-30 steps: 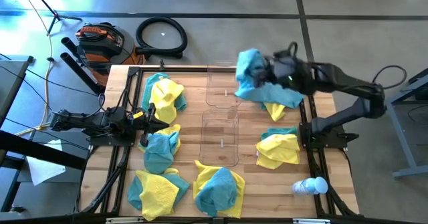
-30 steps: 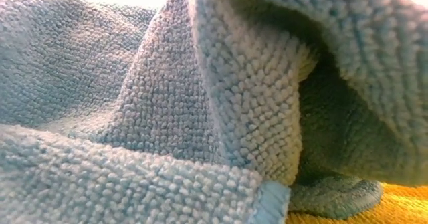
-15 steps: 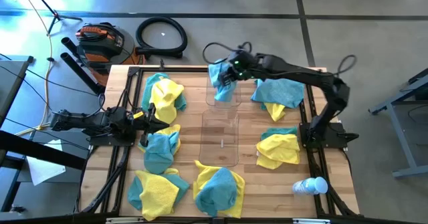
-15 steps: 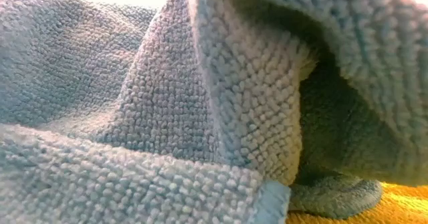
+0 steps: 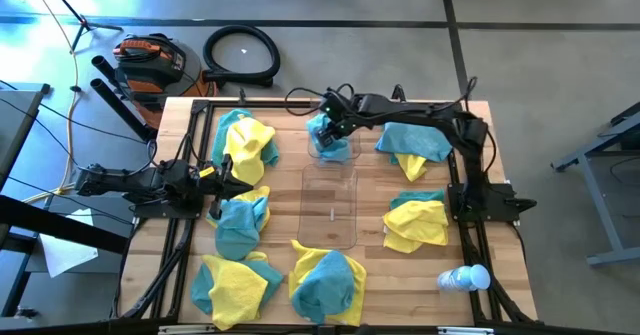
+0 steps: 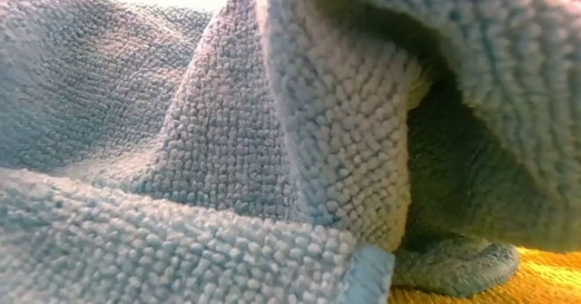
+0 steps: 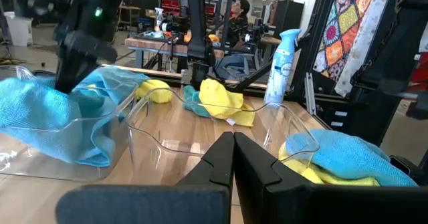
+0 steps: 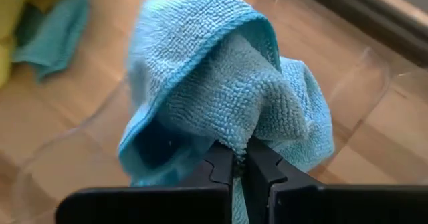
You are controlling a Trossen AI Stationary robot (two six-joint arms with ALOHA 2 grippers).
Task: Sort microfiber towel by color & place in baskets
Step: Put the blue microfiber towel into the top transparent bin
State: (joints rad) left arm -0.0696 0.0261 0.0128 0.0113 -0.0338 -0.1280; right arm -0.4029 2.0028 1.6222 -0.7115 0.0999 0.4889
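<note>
My right gripper (image 5: 328, 127) is shut on a teal-blue towel (image 5: 328, 143) inside the far clear bin (image 5: 345, 157); it also shows in the left wrist view (image 7: 70, 77). The near clear bin (image 5: 330, 207) holds no towel. My left gripper (image 7: 233, 150) is shut and empty at the table's left side (image 5: 215, 180). Mixed teal and yellow towels lie in piles on the table, among them two on the left (image 5: 245, 140) (image 5: 242, 220) and two on the right (image 5: 415, 140) (image 5: 418, 223). My right gripper pinches a bunched fold of the teal towel (image 8: 242, 136) between its two fingers, several layers thick. The fingers come from above, slanting down into the far bin. The towel bunches below the fingers, and its lower part (image 7: 40, 117) lies on the bin's floor.
More towel piles lie at the near edge (image 5: 228, 285) (image 5: 328, 280). A white and blue bottle (image 5: 465, 277) stands at the near right corner. Black frame rails (image 5: 470, 215) run along both sides. A teal towel (image 6: 227, 141) right in front of the low camera blocks that view.
My right gripper has carried the teal towel from the far right of the table toward the left, over the far bin, and down into it. The towel, which hung clear below the gripper, now lies bunched inside the bin. The gripper has stayed shut on it.
</note>
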